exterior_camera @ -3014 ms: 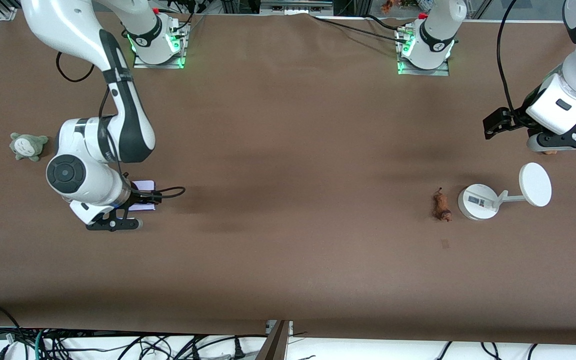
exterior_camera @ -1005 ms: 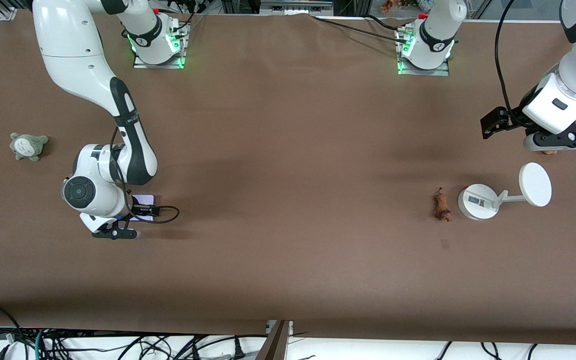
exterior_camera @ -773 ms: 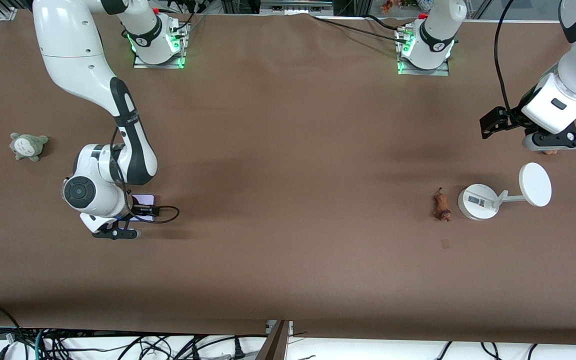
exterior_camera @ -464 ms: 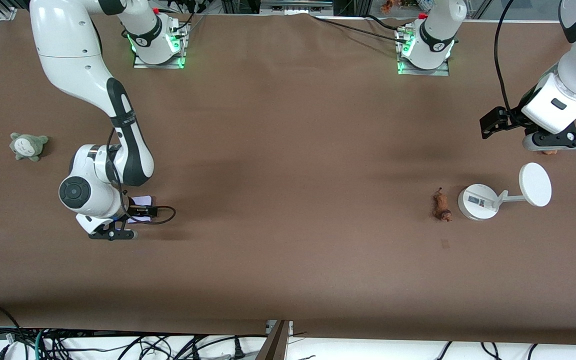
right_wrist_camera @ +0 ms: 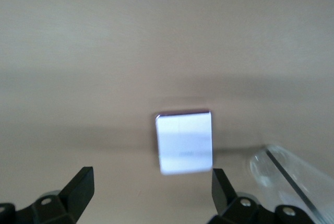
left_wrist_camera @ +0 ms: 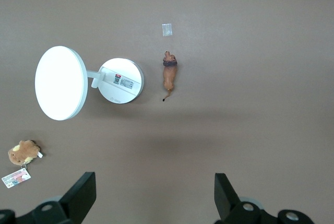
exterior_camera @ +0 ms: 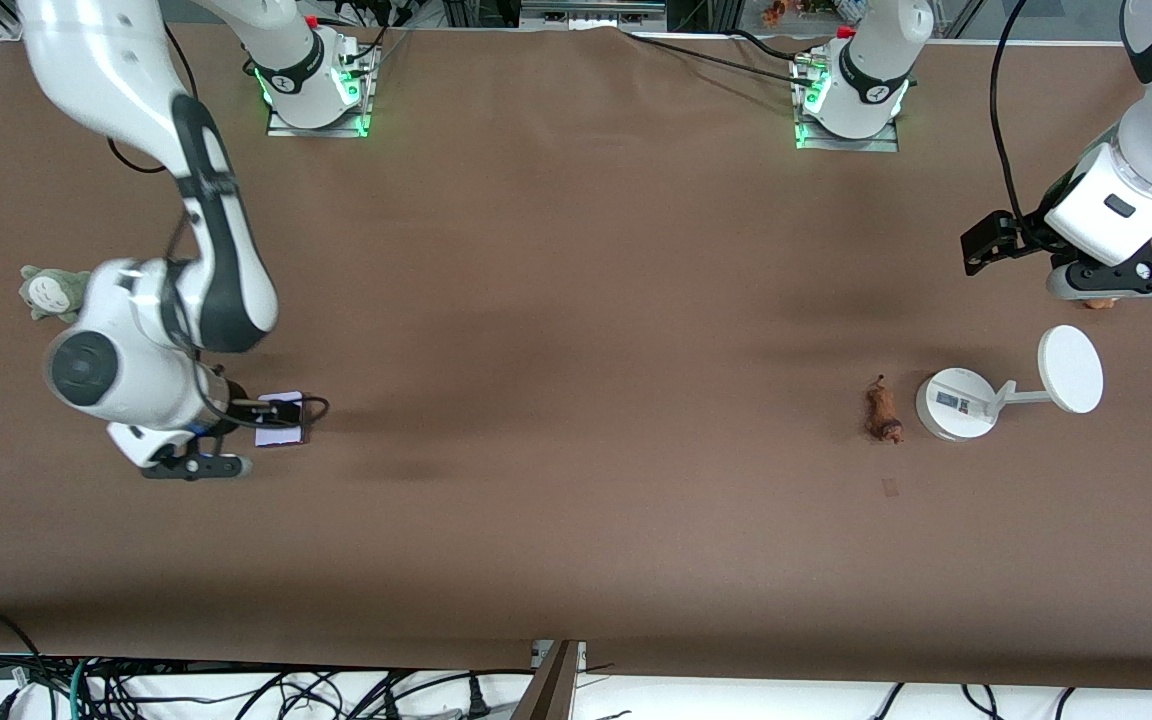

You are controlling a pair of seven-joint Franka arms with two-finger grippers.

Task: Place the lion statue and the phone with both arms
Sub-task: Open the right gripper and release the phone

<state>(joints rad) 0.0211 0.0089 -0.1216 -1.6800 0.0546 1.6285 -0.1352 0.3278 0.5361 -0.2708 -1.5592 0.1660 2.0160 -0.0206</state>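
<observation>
The phone [exterior_camera: 279,418] is a pale lilac-white slab lying flat on the brown table toward the right arm's end. It also shows in the right wrist view [right_wrist_camera: 185,141]. My right gripper [exterior_camera: 196,463] hangs open and empty over the table beside the phone [right_wrist_camera: 151,195]. The lion statue [exterior_camera: 882,412] is a tiny orange-brown figurine lying beside the white stand's base, and it shows in the left wrist view [left_wrist_camera: 169,75]. My left gripper [exterior_camera: 1126,283] is open and empty, high over the table at the left arm's end [left_wrist_camera: 155,198].
A white stand [exterior_camera: 956,403] with a round disc [exterior_camera: 1070,369] stands next to the lion. A brown plush with a card tag [left_wrist_camera: 23,152] lies under the left hand. A grey-green plush [exterior_camera: 48,291] sits at the right arm's end, partly covered by the arm.
My right gripper has opened a little wider and moved slightly toward the right arm's end of the table. The phone is still partly covered. The left arm has hardly moved.
</observation>
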